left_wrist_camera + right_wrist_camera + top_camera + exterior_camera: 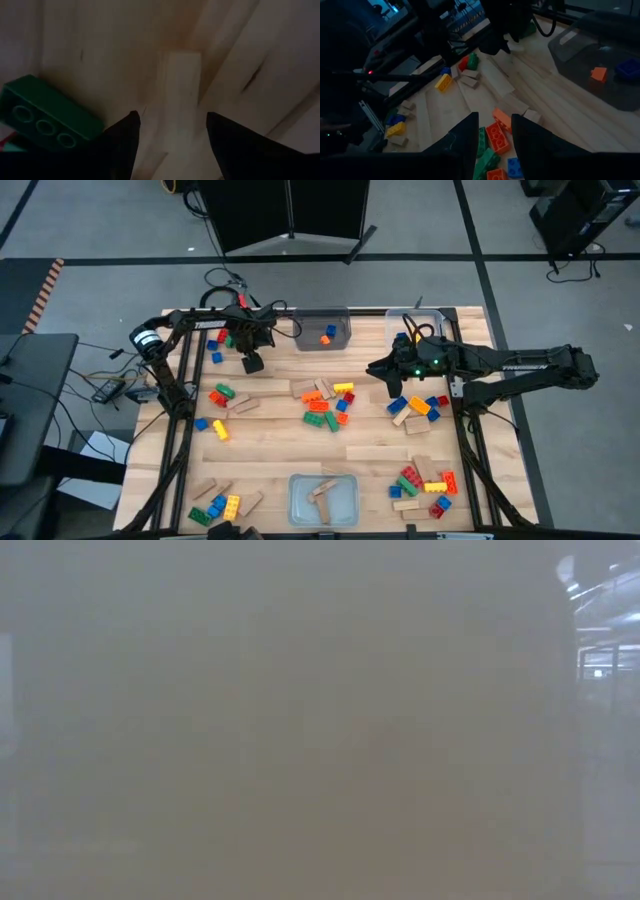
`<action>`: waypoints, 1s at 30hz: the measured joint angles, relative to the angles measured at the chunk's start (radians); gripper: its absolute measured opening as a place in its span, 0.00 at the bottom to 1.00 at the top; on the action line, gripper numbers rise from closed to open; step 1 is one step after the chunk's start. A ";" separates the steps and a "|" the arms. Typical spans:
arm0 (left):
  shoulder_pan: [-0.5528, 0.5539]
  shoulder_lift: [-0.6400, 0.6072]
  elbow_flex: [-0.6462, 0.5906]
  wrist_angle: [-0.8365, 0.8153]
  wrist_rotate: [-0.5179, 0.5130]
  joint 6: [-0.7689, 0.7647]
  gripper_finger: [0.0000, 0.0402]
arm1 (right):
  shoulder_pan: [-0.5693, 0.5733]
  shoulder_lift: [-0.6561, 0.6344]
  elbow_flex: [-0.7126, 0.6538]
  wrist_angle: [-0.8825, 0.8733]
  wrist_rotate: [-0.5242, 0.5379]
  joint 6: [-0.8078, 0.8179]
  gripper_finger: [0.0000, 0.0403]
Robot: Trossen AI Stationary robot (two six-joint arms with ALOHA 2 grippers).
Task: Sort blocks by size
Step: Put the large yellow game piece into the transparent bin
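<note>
Left jaws [170,131] spread apart around tan wooden block [181,95]; right jaws unclear

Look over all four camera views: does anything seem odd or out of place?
Yes. The low view is a blank tan haze showing none of the table, as if something sat against its lens. On the table itself, loose blocks lie scattered in clusters, unsorted.

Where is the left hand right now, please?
In the high view the left hand is low over the table's far left part, beside the far clear bin; its wrist view shows its open fingers straddling a tan wooden block beside a green brick.
</note>
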 joint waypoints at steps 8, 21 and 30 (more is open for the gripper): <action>0.000 -0.158 0.000 -0.002 0.015 -0.026 0.59 | 0.000 0.000 0.000 0.045 0.003 0.000 0.32; -0.023 -0.428 0.000 -0.008 0.087 -0.182 0.59 | 0.000 0.007 0.000 0.202 0.030 -0.045 0.32; -0.077 -0.572 -0.016 -0.003 0.106 -0.115 0.59 | -0.002 0.128 0.003 0.372 0.087 -0.158 0.34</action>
